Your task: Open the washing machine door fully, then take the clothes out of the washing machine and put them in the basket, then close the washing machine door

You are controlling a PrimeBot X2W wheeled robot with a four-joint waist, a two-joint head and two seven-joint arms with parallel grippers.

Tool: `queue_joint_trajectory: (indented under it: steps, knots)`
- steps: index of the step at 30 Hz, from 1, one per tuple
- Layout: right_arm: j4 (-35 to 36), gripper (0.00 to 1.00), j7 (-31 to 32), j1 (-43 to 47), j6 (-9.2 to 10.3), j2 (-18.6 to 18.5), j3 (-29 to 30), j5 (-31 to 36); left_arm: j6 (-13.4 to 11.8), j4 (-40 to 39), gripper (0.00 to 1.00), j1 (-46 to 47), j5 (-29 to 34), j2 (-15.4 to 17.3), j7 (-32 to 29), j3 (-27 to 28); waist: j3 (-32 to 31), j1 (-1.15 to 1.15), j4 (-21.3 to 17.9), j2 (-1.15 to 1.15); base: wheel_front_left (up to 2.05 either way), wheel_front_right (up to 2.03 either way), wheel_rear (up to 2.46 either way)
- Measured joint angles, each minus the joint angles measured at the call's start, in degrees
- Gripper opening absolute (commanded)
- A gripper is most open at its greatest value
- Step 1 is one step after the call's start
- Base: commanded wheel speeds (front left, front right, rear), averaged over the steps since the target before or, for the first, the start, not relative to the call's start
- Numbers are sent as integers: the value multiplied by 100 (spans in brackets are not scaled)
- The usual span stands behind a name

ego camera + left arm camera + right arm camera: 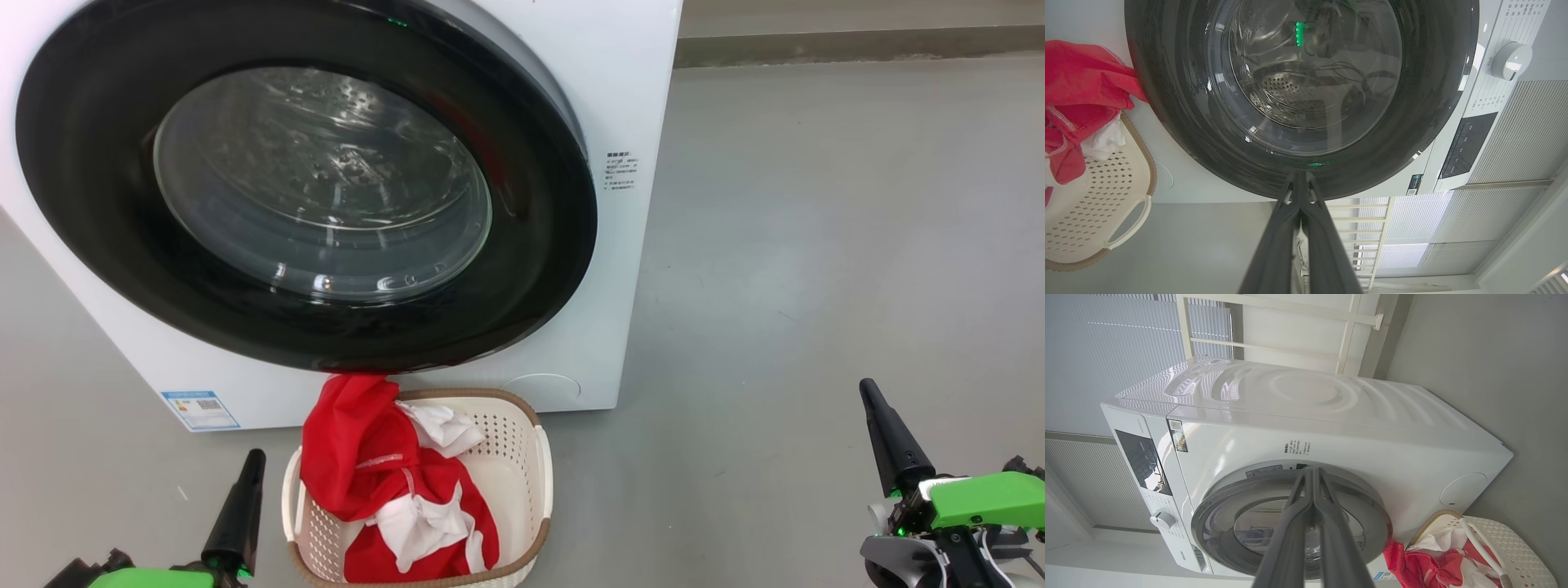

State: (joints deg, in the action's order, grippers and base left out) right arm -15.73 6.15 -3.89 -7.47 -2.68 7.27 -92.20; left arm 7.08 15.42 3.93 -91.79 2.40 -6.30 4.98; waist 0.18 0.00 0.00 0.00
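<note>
Head view, blue sticker [200,410] on washing machine [637,82], print unreadable

One washing machine [633,98], one washing machine door [547,269], one basket [510,482], one heap of red-and-white clothes [359,457], one left gripper [255,459], one right gripper [868,390].

clothes [384,482] in basket [522,490] before washing machine [620,106]

A smooth grey floor [816,245] is shown. 2 things are carried directly on it: the white washing machine [629,98] at the far left, and the cream basket [522,482] just in front, nearer.
</note>
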Motion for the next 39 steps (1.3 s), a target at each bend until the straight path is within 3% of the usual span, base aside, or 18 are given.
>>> queue_joint_trajectory:
  steps: [39]
  knots:
    - [0, 0, 0, 0, 0, 2, 12, 0, 0, 0, 0, 0, 0, 0, 0, 0, 0, 0, 0, 0, 0, 0, 0]
